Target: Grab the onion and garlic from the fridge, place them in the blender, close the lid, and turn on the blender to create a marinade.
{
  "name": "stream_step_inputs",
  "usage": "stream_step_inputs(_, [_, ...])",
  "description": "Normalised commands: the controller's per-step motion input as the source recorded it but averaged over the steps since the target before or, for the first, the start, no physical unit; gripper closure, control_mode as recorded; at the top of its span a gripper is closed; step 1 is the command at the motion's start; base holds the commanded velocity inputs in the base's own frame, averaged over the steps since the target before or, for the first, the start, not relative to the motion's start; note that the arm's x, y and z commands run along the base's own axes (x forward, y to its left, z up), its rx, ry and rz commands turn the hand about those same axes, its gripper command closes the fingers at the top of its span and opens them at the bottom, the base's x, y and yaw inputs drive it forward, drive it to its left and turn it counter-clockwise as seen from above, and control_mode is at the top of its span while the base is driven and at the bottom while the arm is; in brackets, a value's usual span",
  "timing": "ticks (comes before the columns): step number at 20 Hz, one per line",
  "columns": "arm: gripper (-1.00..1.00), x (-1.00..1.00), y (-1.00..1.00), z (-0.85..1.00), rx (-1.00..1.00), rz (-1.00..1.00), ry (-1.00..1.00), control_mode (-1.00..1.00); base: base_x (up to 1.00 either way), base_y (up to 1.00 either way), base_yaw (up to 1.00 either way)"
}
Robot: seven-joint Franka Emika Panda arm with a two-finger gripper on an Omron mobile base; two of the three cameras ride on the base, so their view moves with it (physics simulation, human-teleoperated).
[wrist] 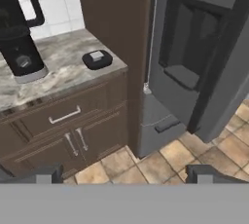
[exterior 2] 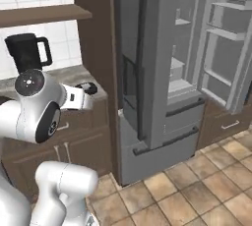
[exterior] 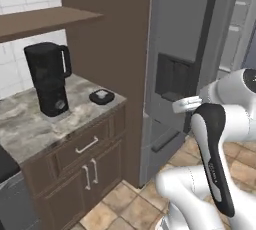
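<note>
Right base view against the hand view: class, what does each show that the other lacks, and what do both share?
The right base view alone shows the fridge's open interior with grey shelves and the wooden wall shelf. The hand view alone shows the blender's front knob, the lid's grey centre and the open jaws' two fingertips. Both share the blender, the lid lying on the counter beside it, the fridge's black handle and the tiled floor.

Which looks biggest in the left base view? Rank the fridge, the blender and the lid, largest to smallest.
1. fridge, tallest and widest by far.
2. blender on the counter.
3. lid, lying beside the blender, clearly smallest.
</note>
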Motion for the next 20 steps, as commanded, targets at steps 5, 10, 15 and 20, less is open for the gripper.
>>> stream_step_inputs(5, [-1.00, 0.00, 0.00, 0.00, 0.00, 0.00, 0.00, 1.00, -0.80, 0.21, -0.75])
stream_step_inputs(10, [-1.00, 0.00, 0.00, 0.00, 0.00, 0.00, 0.00, 1.00, -0.72, 0.19, -0.79])
stream_step_inputs(15, [-1.00, 0.00, 0.00, 0.00, 0.00, 0.00, 0.00, 1.00, -0.24, -0.28, -0.74])
stream_step_inputs(20, [-1.00, 0.00, 0.00, 0.00, 0.00, 0.00, 0.00, 1.00, 0.36, -0.82, -0.58])
